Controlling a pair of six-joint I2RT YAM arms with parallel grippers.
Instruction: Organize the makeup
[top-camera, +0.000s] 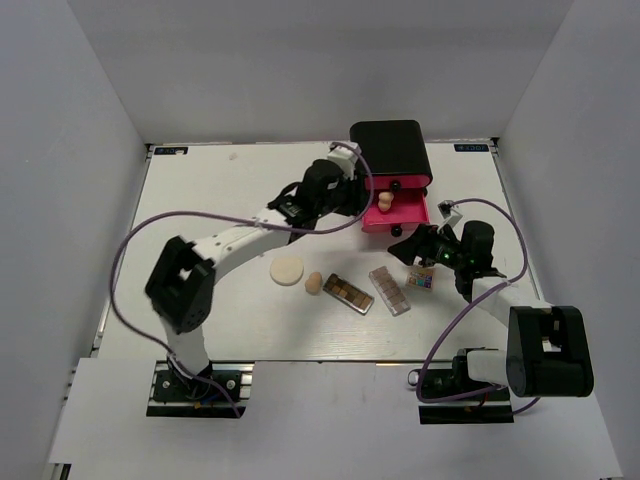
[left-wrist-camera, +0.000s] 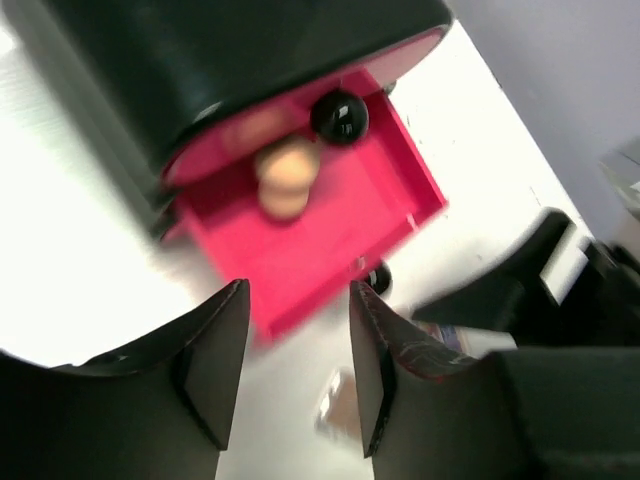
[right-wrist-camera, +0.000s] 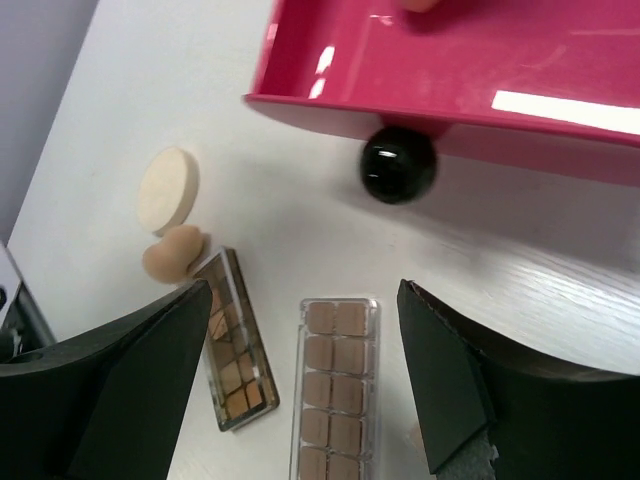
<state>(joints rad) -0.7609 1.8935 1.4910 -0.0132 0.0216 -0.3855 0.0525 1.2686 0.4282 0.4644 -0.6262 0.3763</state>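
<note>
Where the left gripper (left-wrist-camera: 297, 300) is hovering: just left of the pulled-out pink drawer (left-wrist-camera: 330, 235), with its jaws standing apart and gripping nothing.
Right gripper (right-wrist-camera: 305, 290): hanging over the table (top-camera: 220, 190) near the drawer's black knob (right-wrist-camera: 398, 165), jaws spreading wide and carrying nothing.
First egg sponge (left-wrist-camera: 287, 180): lying inside the pink drawer, toward its back.
Second egg sponge (top-camera: 314, 283): sitting on the table between the round cream puff (top-camera: 288, 271) and the brown palette (top-camera: 348, 293).
Clear pinkish palette (top-camera: 389, 290): lying just right of the brown palette.
Multicolour palette (top-camera: 421, 279): resting beside the right arm.
Black box (top-camera: 390, 148): standing at the table's far edge.
</note>
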